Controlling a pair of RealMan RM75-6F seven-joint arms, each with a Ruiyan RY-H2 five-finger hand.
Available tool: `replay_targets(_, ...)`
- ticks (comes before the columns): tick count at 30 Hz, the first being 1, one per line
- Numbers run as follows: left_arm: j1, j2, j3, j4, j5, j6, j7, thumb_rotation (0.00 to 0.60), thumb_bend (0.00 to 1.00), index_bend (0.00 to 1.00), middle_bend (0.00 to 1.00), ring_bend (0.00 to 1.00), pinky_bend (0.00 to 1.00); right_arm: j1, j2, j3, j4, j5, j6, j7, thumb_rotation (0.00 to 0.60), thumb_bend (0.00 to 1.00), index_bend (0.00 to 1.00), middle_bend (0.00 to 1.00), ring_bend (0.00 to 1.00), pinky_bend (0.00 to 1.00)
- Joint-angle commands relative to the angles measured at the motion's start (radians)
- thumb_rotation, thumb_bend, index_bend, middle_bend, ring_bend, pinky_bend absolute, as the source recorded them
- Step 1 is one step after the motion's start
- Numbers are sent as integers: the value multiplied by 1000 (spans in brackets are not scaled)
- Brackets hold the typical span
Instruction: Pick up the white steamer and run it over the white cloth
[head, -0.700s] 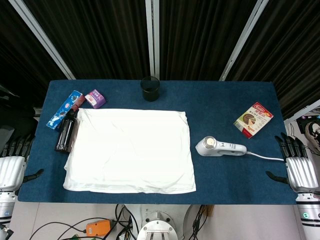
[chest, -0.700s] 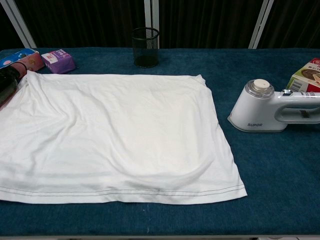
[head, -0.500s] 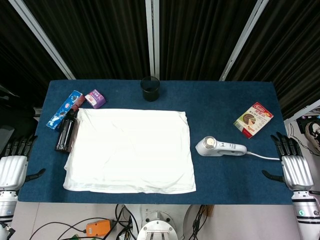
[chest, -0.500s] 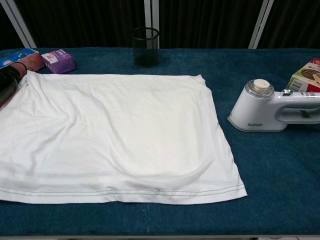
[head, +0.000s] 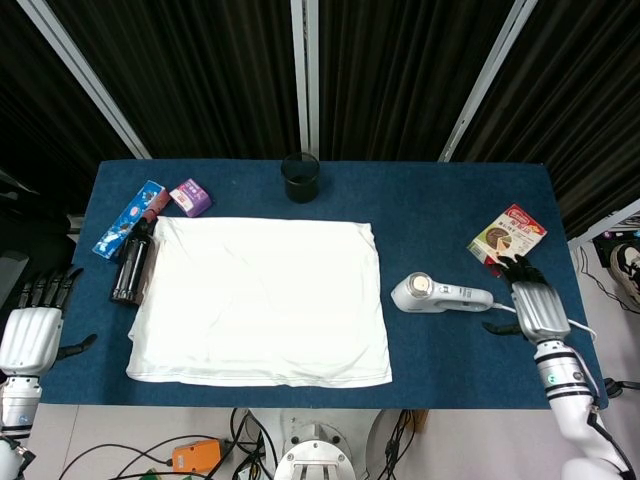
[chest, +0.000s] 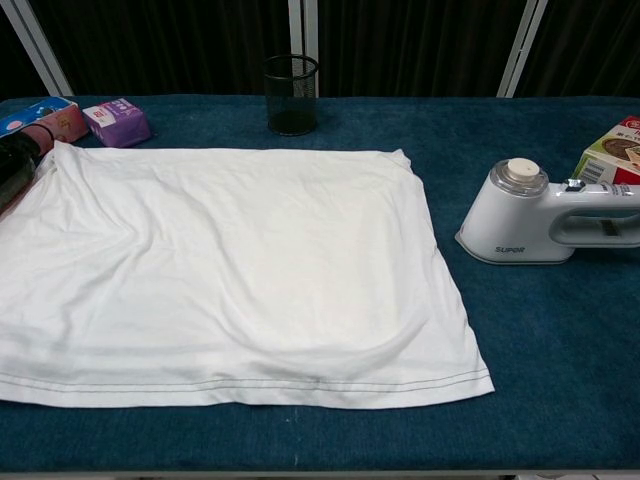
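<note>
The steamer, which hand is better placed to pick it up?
Right. The right hand sits just beyond the steamer handle's end, while the left hand waits past the white cloth.

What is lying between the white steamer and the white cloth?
Nothing: only bare blue table lies between the white steamer and the white cloth. Both views show this gap.

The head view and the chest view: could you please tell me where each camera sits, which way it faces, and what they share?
Head view: high above the near table edge, looking steeply down on the whole blue table; the left hand and right hand show, fingers spread.
Chest view: low at the near edge, looking across the table toward the dark curtain; none of the robot's body shows.
Shared: white cloth, white steamer, black mesh cup.
</note>
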Motion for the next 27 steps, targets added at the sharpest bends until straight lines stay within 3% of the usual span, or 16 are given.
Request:
replay_targets(1, -2, -1, 0, 5, 0, -3, -3, 600, 0, 71, 41, 0, 0, 70, -48, 25, 1, 90, -57, -82, 600, 28, 345, 272, 162, 237)
replay_targets(6, -4, 2, 1, 12, -3, -8, -10, 600, 0, 71, 41, 0, 0, 126, -85, 28, 34, 167, -105, -129, 600, 29, 355, 299, 208, 227)
replay_targets(19, -7, 7, 3, 14, -11, -20, -10, 600, 0, 71, 41, 0, 0, 184, -142, 8, 103, 239, -130, -140, 600, 29, 449, 458, 472, 134)
replay_targets(27, -9, 3, 5, 18, -14, -27, -12, 600, 0, 71, 41, 0, 0, 197, -157, -9, 134, 246, -145, -114, 600, 29, 474, 476, 492, 116)
